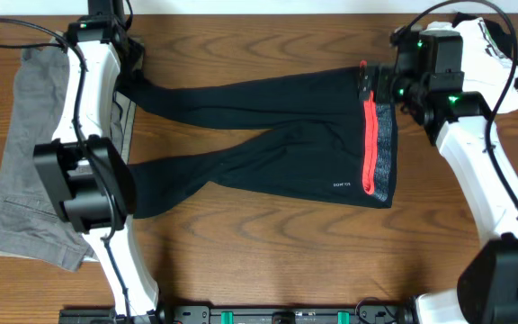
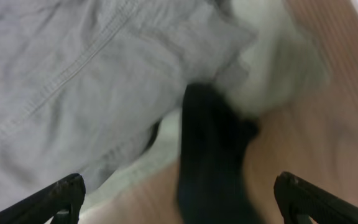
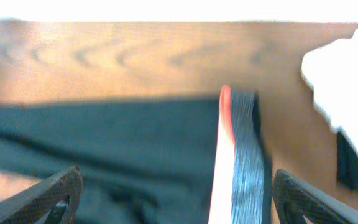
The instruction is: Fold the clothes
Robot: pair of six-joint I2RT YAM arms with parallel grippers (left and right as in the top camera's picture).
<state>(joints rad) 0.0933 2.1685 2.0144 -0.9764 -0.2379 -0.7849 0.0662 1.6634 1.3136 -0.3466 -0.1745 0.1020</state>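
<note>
Across the tabletop [image 1: 268, 270] your leggings [image 1: 286, 153] lie flat, not yet folded. Left pincer [image 2: 180, 198] over a leg end [image 2: 210, 155] and right pincer [image 3: 179, 196] over the waistband [image 3: 241, 155] both gape wide, empty. Next, probably, grip both ends.

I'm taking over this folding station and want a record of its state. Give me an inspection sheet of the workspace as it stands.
Surface: wooden table, no stains seen.
Job's things: black leggings spread out, unfolded, legs pointing left, waistband at the right; grey garment folded flat at the left end.
Clutter: white thing near the right end, too blurred to name.
Grippers: left gripper open over a leg end at the grey garment's edge; right gripper open over the waistband; neither holds anything.
Cables: black cables loop off both arms at the far side.
Surroundings: black rail with green parts along the near edge; nothing else seen.
</note>
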